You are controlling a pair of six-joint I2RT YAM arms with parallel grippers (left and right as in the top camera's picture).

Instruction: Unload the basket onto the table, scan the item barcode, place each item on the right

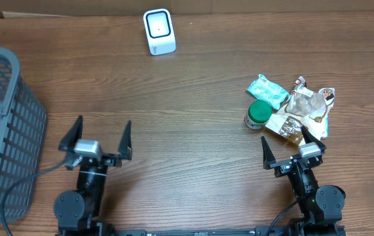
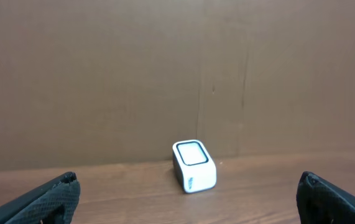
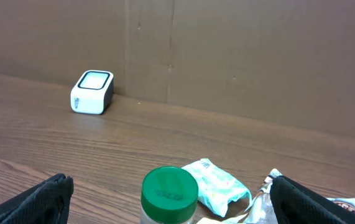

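A white barcode scanner (image 1: 159, 31) stands at the far middle of the table, also seen in the left wrist view (image 2: 194, 165) and right wrist view (image 3: 92, 92). The items lie in a pile at the right: a green-lidded jar (image 1: 259, 113), a teal packet (image 1: 268, 90) and crinkled clear and brown packets (image 1: 308, 108). My right gripper (image 1: 285, 139) is open just short of the pile, holding nothing. The jar (image 3: 170, 194) stands right ahead of its jaws, with the teal packet (image 3: 217, 184) behind it. My left gripper (image 1: 103, 128) is open and empty near the front left, facing the scanner.
A grey mesh basket (image 1: 3, 131) fills the left edge of the table. A brown cardboard wall (image 2: 165, 74) runs behind the scanner. Bare wood (image 1: 187, 124) lies between the two arms and up to the scanner.
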